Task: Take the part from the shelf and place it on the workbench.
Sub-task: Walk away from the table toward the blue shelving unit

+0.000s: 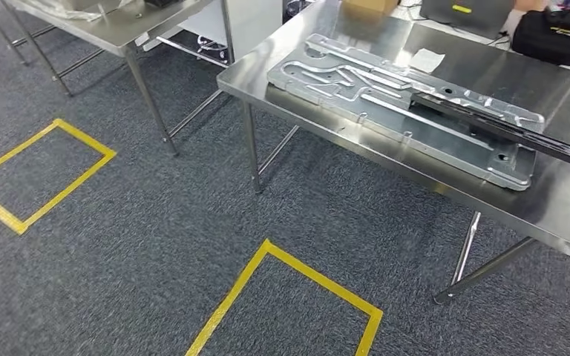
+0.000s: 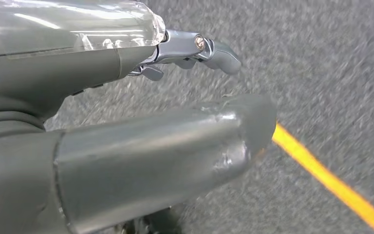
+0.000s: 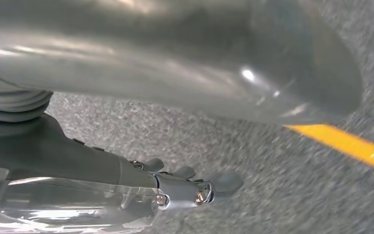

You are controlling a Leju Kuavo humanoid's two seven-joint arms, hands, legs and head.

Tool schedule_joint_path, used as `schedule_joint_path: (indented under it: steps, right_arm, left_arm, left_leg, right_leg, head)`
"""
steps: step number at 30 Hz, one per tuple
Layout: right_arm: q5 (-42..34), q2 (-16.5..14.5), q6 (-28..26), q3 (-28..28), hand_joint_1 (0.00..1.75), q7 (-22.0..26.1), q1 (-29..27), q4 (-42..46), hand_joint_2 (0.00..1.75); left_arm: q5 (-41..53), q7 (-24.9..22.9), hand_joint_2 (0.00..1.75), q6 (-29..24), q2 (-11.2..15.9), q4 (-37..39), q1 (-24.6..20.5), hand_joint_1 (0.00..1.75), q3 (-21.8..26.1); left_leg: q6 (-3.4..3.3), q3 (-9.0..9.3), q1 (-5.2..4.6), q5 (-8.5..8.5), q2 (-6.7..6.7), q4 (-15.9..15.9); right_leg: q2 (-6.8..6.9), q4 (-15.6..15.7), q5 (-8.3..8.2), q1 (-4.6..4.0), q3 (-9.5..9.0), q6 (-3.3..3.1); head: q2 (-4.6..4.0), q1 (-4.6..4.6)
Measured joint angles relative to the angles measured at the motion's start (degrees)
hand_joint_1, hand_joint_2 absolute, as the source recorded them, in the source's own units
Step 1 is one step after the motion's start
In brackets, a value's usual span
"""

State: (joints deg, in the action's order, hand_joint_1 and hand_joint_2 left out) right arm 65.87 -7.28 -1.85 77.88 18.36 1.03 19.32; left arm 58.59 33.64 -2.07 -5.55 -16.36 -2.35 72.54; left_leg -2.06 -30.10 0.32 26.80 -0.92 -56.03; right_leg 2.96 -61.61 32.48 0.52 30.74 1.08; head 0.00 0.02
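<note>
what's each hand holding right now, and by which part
Nothing. The left hand and right hand hang over carpet, fingers apart, with nothing between them.

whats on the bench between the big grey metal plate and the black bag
Mostly bare steel workbench in the head view, between the metal plate and black bag; a pale paper scrap lies near the plate.

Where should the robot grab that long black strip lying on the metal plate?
Probably the black strip's end sticking out past the grey plate, coming from the table's near edge. It's thin and flat, so only that overhanging end leaves room for fingers beneath.
</note>
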Motion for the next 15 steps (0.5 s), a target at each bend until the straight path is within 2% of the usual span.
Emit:
schedule_joint_path:
  steps: [1, 2, 3, 4, 5, 6, 7, 8, 9, 10, 12, 13, 15]
  right_arm:
    - [0.0, 0.2, 0.1, 0.0, 0.0, 0.0, 0.0, -0.4, 0.0]
    - [0.1, 0.4, 0.1, 0.0, 0.0, 0.2, -0.1, -0.6, 0.0]
    - [0.2, 0.5, 0.2, 0.0, 0.0, 0.5, -0.2, -0.9, 0.0]
    - [0.5, 0.7, 0.4, 0.0, 0.0, 1.1, -0.2, -1.1, 0.0]
    - [0.8, 0.8, 0.7, 0.0, 0.0, 1.9, -0.2, -1.3, 0.0]
    - [1.2, 1.0, 1.1, 0.0, 0.0, 2.8, -0.2, -1.4, 0.0]
    - [1.7, 1.2, 1.4, -0.1, 0.0, 3.6, -0.1, -1.6, 0.0]
    - [2.3, 1.4, 1.8, -0.2, 0.0, 4.1, -0.1, -1.8, 0.0]
    - [3.1, 1.7, 2.1, -0.4, 0.0, 4.3, 0.0, -2.0, 0.0]
    - [4.0, 1.9, 2.3, -0.8, 0.0, 4.4, 0.1, -2.2, 0.0]
    - [5.4, 2.2, 2.6, -1.6, 0.0, 4.5, 0.4, -2.6, 0.0]
    - [5.8, 2.4, 2.7, -2.0, 0.0, 4.6, 0.5, -2.8, 0.0]
    - [6.2, 2.7, 2.9, -2.6, 0.0, 5.2, 0.6, -3.2, 0.0]
  left_arm:
    - [0.1, 0.1, 0.0, 0.0, 0.1, 0.0, -0.2, 0.0, -0.1]
    - [0.2, 0.4, 0.0, 0.1, 0.2, 0.0, -0.3, 0.0, -0.2]
    - [0.3, 0.9, 0.0, 0.3, 0.3, 0.0, -0.4, 0.0, -0.4]
    - [0.6, 1.7, 0.0, 0.6, 0.4, 0.0, -0.3, 0.0, -0.5]
    - [1.1, 2.7, 0.0, 1.1, 0.5, 0.0, -0.3, 0.0, -0.8]
    - [2.0, 3.6, 0.0, 1.5, 0.5, 0.0, -0.3, 0.0, -1.2]
    - [3.0, 4.3, 0.0, 1.8, 0.6, 0.0, -0.4, 0.0, -1.8]
    - [4.1, 4.7, 0.0, 1.9, 0.7, 0.0, -0.6, 0.0, -2.5]
    - [5.1, 4.9, 0.0, 1.9, 0.9, 0.0, -0.8, 0.0, -3.2]
    - [6.0, 5.0, 0.0, 1.9, 1.1, 0.0, -1.0, 0.0, -3.9]
    - [7.0, 5.1, 0.0, 2.0, 1.4, 0.0, -1.3, 0.0, -5.1]
    - [7.4, 5.2, 0.0, 2.1, 1.6, 0.0, -1.5, 0.0, -5.6]
    - [7.9, 5.5, 0.0, 2.6, 1.8, 0.0, -2.1, 0.0, -6.5]
  left_leg:
    - [-0.23, -0.17, -0.05, -0.14, 0.47, 0.0]
    - [-0.37, -0.34, -0.1, -0.23, 1.01, 0.0]
    - [-0.4, -0.45, -0.13, -0.28, 1.63, -0.1]
    - [-0.39, -0.5, -0.15, -0.29, 2.3, -0.2]
    - [-0.33, -0.52, -0.14, -0.27, 3.02, -0.3]
    - [-0.22, -0.52, -0.13, -0.21, 3.73, -0.6]
    - [-0.07, -0.59, -0.11, -0.11, 4.41, -0.8]
    - [0.21, -0.78, -0.2, 0.04, 5.04, -1.2]
    - [0.54, -1.08, -0.22, 0.11, 5.61, -1.5]
    - [0.93, -1.41, -0.25, 0.09, 6.18, -1.7]
    - [1.72, -1.92, -0.15, -0.13, 7.17, -1.7]
    - [2.04, -2.16, -0.14, 0.07, 6.72, -2.0]
    - [2.63, -3.81, -0.11, 2.24, 4.24, -5.5]
  right_leg:
    - [-1.51, -3.7, 2.05, 0.12, 1.71, 0.15]
    - [-2.27, -7.7, 3.84, 0.19, 3.62, 0.24]
    - [-2.59, -10.8, 4.77, 0.24, 5.15, 0.34]
    - [-2.7, -11.9, 4.46, 0.26, 5.82, 0.4]
    - [-2.81, -10.8, 2.98, 0.3, 5.42, 0.41]
    - [-3.16, -7.7, 0.71, 0.38, 4.11, 0.37]
    - [-4.15, -3.7, -1.46, 0.52, 2.44, 0.24]
    - [-5.41, -0.1, -2.9, 0.66, 0.98, 0.09]
    - [-6.41, 2.1, -3.6, 0.72, 0.12, -0.05]
    - [-7.04, 3.1, -3.66, 0.71, -0.19, -0.24]
    - [-6.3, 3.3, -3.73, 0.61, -0.13, -0.79]
    - [-5.72, 3.5, -3.91, 0.67, -0.17, -1.19]
    - [-4.31, 4.0, -4.18, 0.82, -0.27, -1.98]
  head:
    - [0.0, 0.13]
    - [0.0, 0.19]
    - [0.0, 0.21]
    - [0.0, 0.21]
    - [0.0, 0.21]
    - [0.0, 0.23]
    - [0.0, 0.25]
    - [0.0, 0.25]
    - [0.0, 0.26]
    - [0.0, 0.3]
    - [0.0, 0.37]
    - [0.0, 0.37]
    - [0.0, 0.04]
